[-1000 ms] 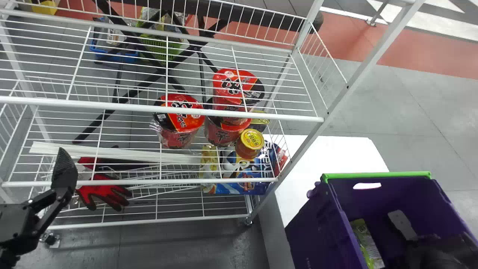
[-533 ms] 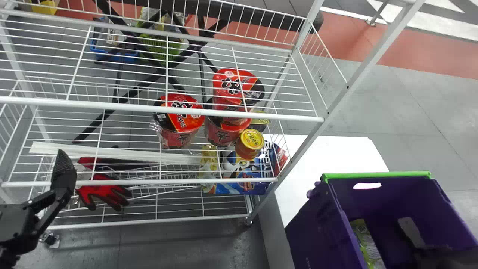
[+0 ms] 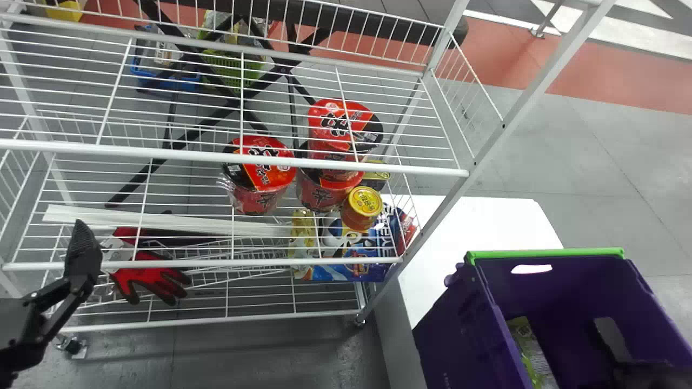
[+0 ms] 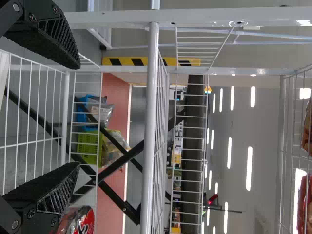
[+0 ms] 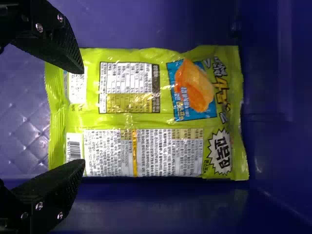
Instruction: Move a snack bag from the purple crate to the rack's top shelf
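Snack bag (image 5: 165,119) is lying ahead of the right gripper (image 3: 612,337), inside the purple crate (image 3: 459,329), near end showing between parted, unclenched fingers

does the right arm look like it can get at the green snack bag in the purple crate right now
Probably yes: its tool is open at one end of the green snack bag, nothing lies on top, and the purple crate has no lid on.

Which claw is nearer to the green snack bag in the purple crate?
Right. The right claw is inside the crate, its open fingertips by one end of the snack bag; the left claw is well away, at the left side of the rack.
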Robot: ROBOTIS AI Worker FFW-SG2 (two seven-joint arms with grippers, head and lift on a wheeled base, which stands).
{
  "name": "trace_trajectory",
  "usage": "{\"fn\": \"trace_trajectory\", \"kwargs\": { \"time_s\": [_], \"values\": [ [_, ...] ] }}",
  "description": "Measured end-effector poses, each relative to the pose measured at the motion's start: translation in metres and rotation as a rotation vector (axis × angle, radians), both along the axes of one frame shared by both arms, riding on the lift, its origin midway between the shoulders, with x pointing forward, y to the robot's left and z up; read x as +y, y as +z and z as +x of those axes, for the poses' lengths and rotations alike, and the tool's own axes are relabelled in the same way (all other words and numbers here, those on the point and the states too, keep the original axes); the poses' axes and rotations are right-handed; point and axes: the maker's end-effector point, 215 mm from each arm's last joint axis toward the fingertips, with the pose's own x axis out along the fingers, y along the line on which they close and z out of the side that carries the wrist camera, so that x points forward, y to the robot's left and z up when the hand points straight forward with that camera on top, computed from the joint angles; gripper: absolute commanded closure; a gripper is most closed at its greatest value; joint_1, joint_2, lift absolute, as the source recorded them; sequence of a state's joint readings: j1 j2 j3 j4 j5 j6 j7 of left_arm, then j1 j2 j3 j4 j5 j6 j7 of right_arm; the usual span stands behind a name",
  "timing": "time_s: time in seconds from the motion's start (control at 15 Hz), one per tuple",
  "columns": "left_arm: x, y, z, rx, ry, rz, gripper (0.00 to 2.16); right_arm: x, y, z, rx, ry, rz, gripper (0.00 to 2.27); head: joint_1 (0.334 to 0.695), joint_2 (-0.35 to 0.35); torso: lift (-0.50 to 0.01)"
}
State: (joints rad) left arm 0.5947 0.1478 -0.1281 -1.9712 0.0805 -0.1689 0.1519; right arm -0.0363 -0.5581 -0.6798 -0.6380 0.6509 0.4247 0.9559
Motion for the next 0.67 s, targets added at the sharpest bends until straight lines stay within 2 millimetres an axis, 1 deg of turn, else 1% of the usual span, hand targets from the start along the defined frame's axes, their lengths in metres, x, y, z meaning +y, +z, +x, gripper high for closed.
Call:
{"fn": "trace_trajectory", "kwargs": {
  "time_s": [0.27, 0.53, 0.67],
  "values": [
    [-0.004, -0.005, -0.001, 0.009, -0.005, -0.003, 0.11, 0.008, -0.006, 0.005, -0.017, 0.024, 0.008, 0.19, 0.695, -0.35, -0.455],
    [-0.002, -0.013, -0.003, 0.018, -0.003, 0.0, 0.11, 0.024, -0.02, 0.005, -0.014, 0.046, 0.008, 0.19, 0.695, -0.35, -0.455],
    [0.0, -0.017, -0.003, 0.024, 0.0, 0.005, 0.11, 0.023, -0.025, 0.003, -0.011, 0.055, -0.011, 0.19, 0.695, -0.35, -0.455]
  ]
}}
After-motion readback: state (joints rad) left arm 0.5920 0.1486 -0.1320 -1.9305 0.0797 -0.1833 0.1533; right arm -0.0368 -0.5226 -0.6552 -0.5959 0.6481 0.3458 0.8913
